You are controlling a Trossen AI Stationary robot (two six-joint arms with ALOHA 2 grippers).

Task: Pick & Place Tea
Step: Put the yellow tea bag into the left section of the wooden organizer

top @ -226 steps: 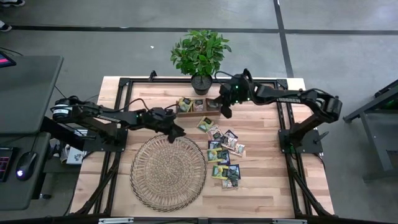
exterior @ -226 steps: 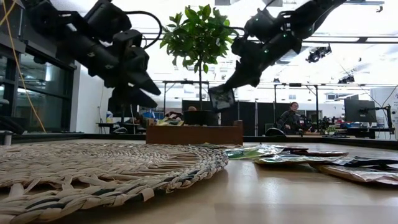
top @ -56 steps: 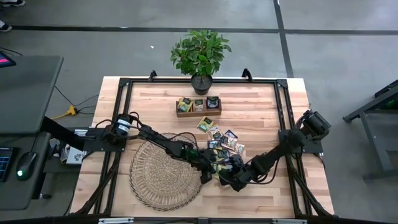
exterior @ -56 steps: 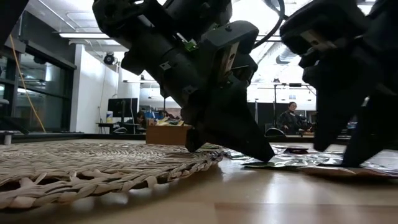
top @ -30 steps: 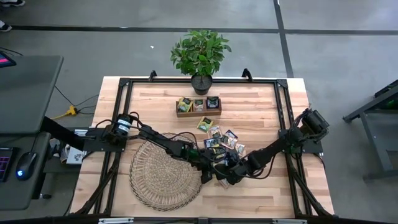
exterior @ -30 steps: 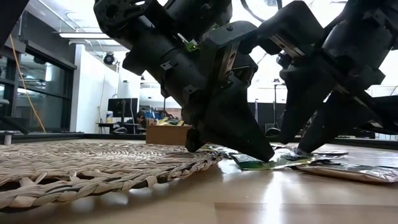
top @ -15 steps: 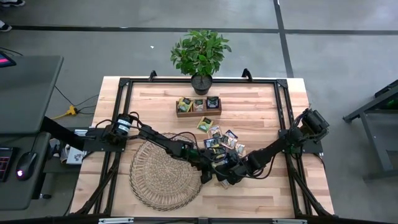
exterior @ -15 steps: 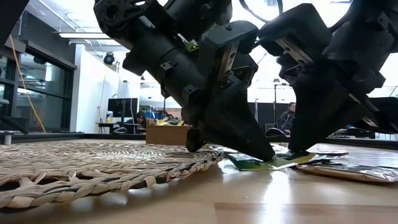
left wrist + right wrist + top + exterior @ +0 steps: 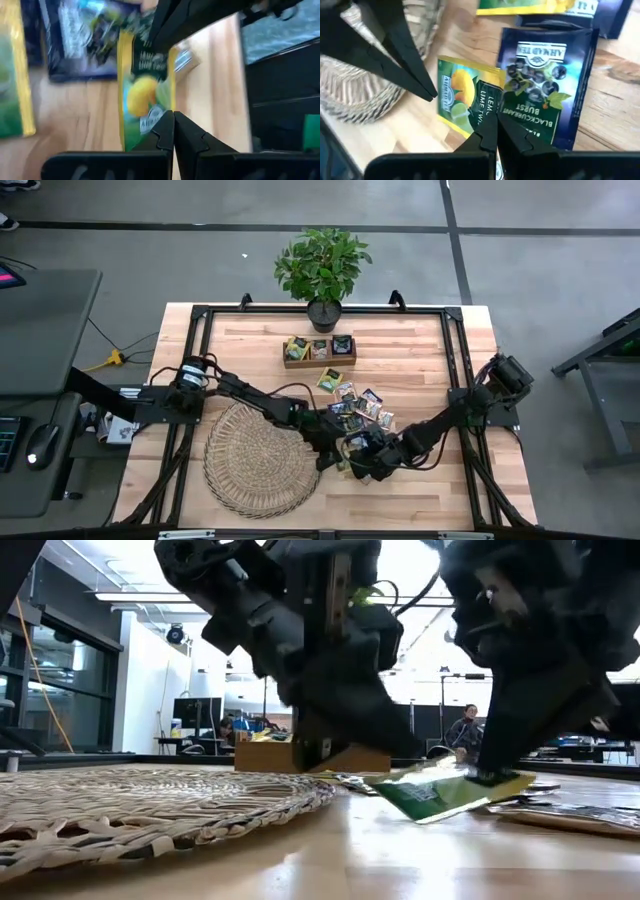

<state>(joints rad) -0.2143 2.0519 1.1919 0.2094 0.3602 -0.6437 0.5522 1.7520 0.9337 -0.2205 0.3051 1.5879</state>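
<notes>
Tea lay mostly as a loose cluster of sachets [image 9: 358,408] on the table [image 9: 420,355] right of the mat [image 9: 255,465], yellow-green and navy ones overlapping, with a few more sorted into the tray [image 9: 319,350] farther back, in front of the plant [image 9: 322,265]. One lemon sachet [image 9: 445,792] was apart from the rest at the near end of the cluster, just off the mat's edge: the right gripper [image 9: 492,776] was clenched on one of its edges, and the low view showed it tilted, the gripped side raised off the wood and the lower corner near or on the surface; which, I could not tell. In the right wrist view a navy blackcurrant sachet [image 9: 545,75] sat right beside the lemon one, partly overlapping it under the fingertips. The left gripper [image 9: 173,120] was low between the mat and the lemon sachet, close to the right gripper, its fingers pressed together with nothing visibly between them; its own camera looked past the tips at the lemon sachet's printed face. Both arms reached in toward the table's middle from their own sides.
</notes>
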